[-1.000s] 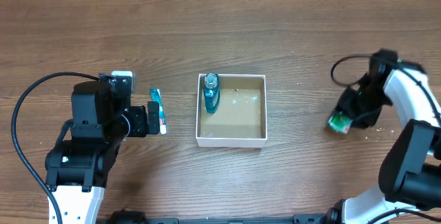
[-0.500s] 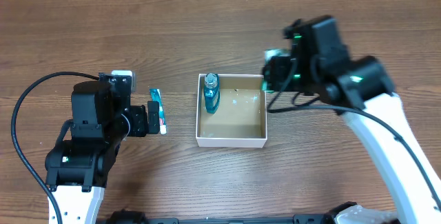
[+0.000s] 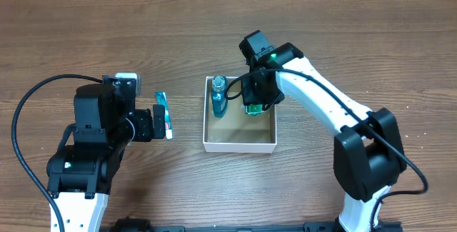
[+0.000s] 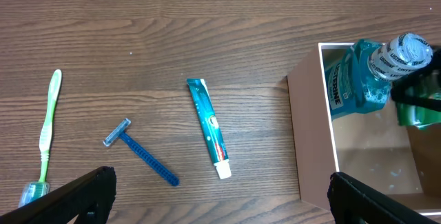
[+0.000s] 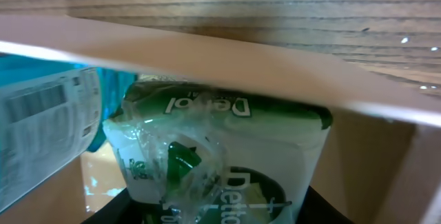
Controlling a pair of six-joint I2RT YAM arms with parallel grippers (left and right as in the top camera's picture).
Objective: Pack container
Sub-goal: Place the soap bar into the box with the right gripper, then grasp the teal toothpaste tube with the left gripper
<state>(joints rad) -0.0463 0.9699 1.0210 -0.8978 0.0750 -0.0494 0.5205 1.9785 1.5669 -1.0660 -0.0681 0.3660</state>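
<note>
One container (image 3: 239, 145), one blue bottle (image 4: 355, 86), one green packet (image 5: 227, 155), one toothpaste tube (image 4: 209, 126), one razor (image 4: 141, 153), one toothbrush (image 4: 47, 131).

We see a box (image 3: 239, 146) with white walls and a brown inside, on a brown wood-grain table (image 3: 214, 18). The bottle (image 4: 355, 86) is clear blue with a pale printed cap. The soap packet (image 5: 220, 155) is green and white, the toothpaste (image 4: 209, 129) teal with a white cap, the razor (image 4: 141, 160) blue, and the toothbrush (image 4: 47, 131) lime green.
</note>
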